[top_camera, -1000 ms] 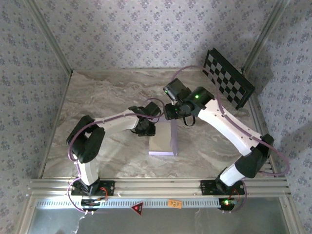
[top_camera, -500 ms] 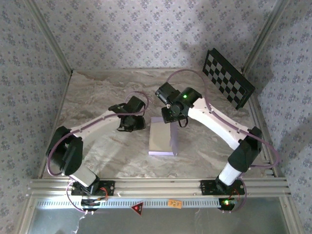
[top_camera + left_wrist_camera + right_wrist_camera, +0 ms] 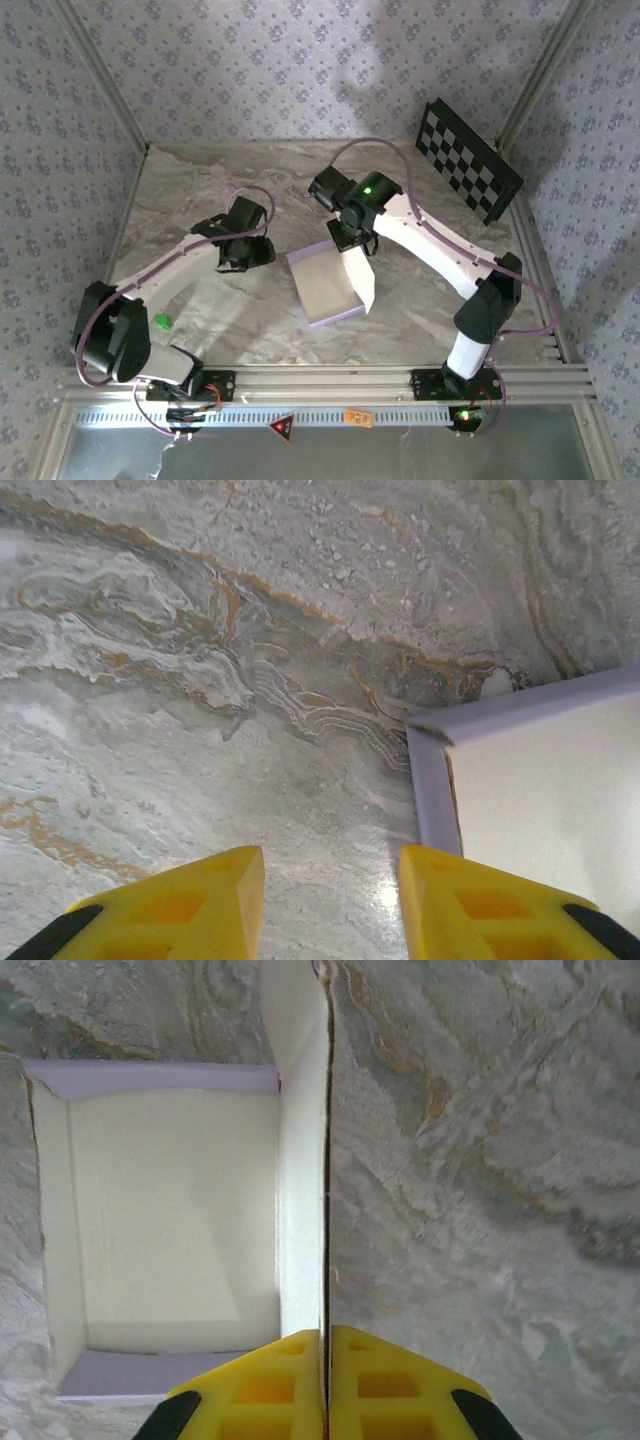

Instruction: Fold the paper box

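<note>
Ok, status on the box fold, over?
Right end effector shut on box side flap. Left end effector open, empty, over table beside box corner. Checkerboard rear right, apart from box.

White arms (image 3: 440, 245), purple cables (image 3: 372, 141), yellow end effectors (image 3: 330, 870).

A marbled grey surface (image 3: 190, 185) lay between walls (image 3: 300, 60) papered in a small floral print. A black-and-white checkerboard panel (image 3: 468, 160) leaned at the far right corner. A red triangle sticker (image 3: 282, 427) marked the near rail (image 3: 340, 380).
</note>
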